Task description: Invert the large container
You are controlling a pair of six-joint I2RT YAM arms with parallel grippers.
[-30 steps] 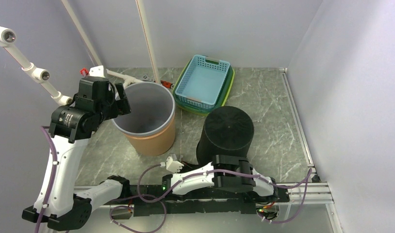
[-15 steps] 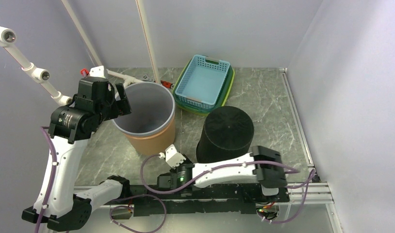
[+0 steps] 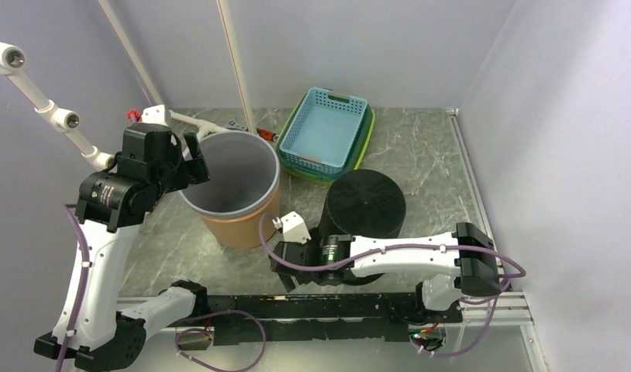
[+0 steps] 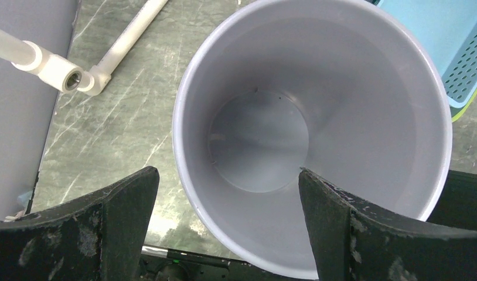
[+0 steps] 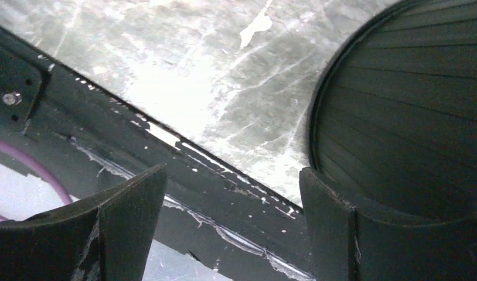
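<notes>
Large tan cylindrical container with grey lining (image 3: pixel 246 225) is standing upright, mouth up, on the left-centre of the grey marbled bench (image 3: pixel 429 170), nothing showing inside it. Left jaws are hanging wide apart over its left rim. In the left wrist view one black finger (image 4: pixel 107 228) is sitting outside the wall above the bench (image 4: pixel 107 117), while the other finger (image 4: pixel 365 234) is sitting over the grey inside (image 4: pixel 341 117), so the rim is lying between them. Cannot tell whether either finger is touching it. Right jaws are also standing apart and gripping nothing, low near the front rail, well apart from the large container. In the right wrist view only bench and black rail are showing between them, and the black ribbed round bucket (image 5: pixel 412 117) is lying just beside the right-hand finger (image 5: pixel 353 234). That bucket (image 3: pixel 365 203) is sitting bottom up, right of the large container and apart from it. Counting: two round containers, one tan and upright, one black and inverted; one stack of plastic mesh baskets (image 3: pixel 328 132) at the back, light blue on top with green edges showing beneath, number underneath unclear; two arms; white plastic pipework (image 3: pixel 56 116) running along the left side and back.
</notes>
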